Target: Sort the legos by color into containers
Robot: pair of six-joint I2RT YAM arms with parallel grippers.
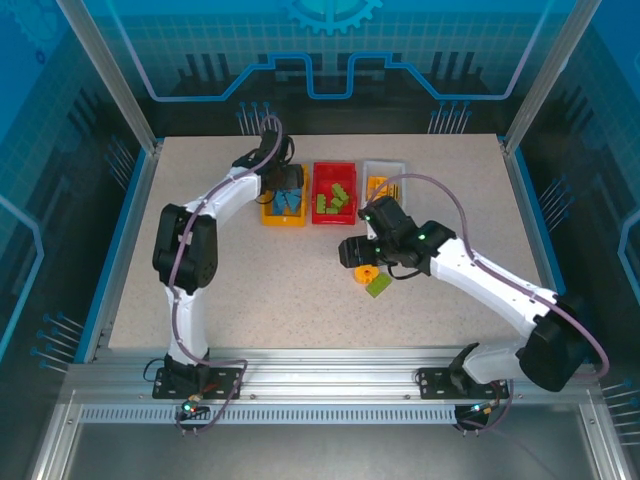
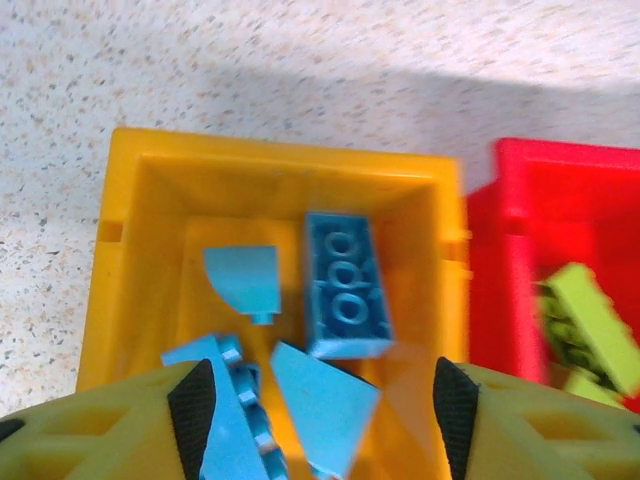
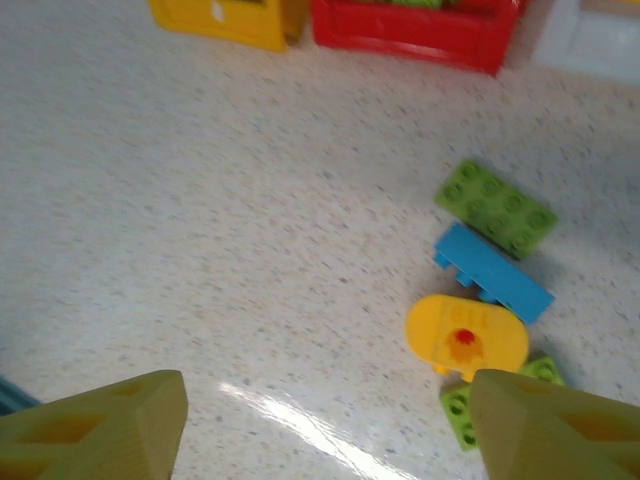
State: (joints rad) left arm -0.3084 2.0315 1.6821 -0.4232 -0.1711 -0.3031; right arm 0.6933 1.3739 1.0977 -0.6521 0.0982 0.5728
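My left gripper (image 1: 286, 188) hangs open over the yellow-orange container (image 1: 270, 216). In the left wrist view its jaws (image 2: 320, 410) stand apart above several blue legos, among them a studded blue brick (image 2: 345, 285), all lying inside the yellow-orange container (image 2: 140, 250). Beside it the red container (image 2: 500, 260) holds a green brick (image 2: 590, 325). My right gripper (image 3: 325, 410) is open and empty above the table. Just right of it lie a round yellow piece (image 3: 467, 335), a blue brick (image 3: 492, 272) and two green bricks (image 3: 497, 208) (image 3: 458, 410).
The three containers stand in a row at the back of the table: yellow-orange, red (image 1: 318, 215), and white (image 1: 383, 168) with yellow pieces inside. The loose yellow piece (image 1: 367, 273) and a green brick (image 1: 378, 286) lie mid-table under the right arm.
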